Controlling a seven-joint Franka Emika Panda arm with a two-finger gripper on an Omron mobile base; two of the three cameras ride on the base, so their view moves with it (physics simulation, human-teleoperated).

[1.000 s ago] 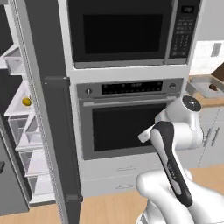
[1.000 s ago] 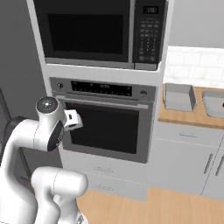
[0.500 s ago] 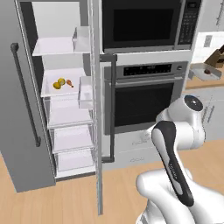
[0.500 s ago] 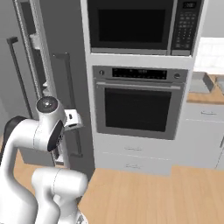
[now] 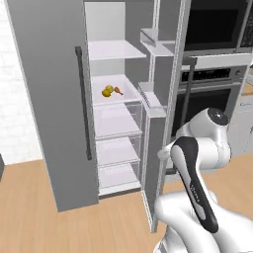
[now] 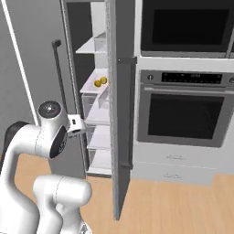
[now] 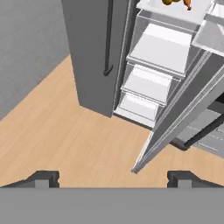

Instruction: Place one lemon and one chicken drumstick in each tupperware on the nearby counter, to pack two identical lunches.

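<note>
So the fridge [image 5: 49, 99] has its right-hand door [image 5: 165, 113] swung wide open, edge-on toward the robot, and you can look straight into the white shelves. On the second shelf from the top [image 5: 111, 96] sit the lemons [image 5: 107, 90], a little yellow clump, with what looks like a chicken drumstick [image 5: 118, 90] just to their right, orange-brown and small enough that I can't make out much more. From the right base view the lemons [image 6: 100, 82] show up as two yellow blobs on that same shelf, just left of the open door's edge [image 6: 119, 114].

The gripper [image 7: 113, 176] is hanging well back from the fridge, looking down over the wood floor [image 7: 65, 140], and its two dark fingertips [image 7: 43, 177] sit far apart at the bottom of the hand view with nothing between them. In that view the food is right up at the top edge, lemons [image 7: 170, 1] and the drumstick [image 7: 187, 3] partly cut off.

Right of the fridge there's a wall oven [image 6: 185, 109] with a microwave [image 6: 187, 27] stacked above it. The fridge's left door is closed, long dark handle [image 5: 83, 101] running down it.
</note>
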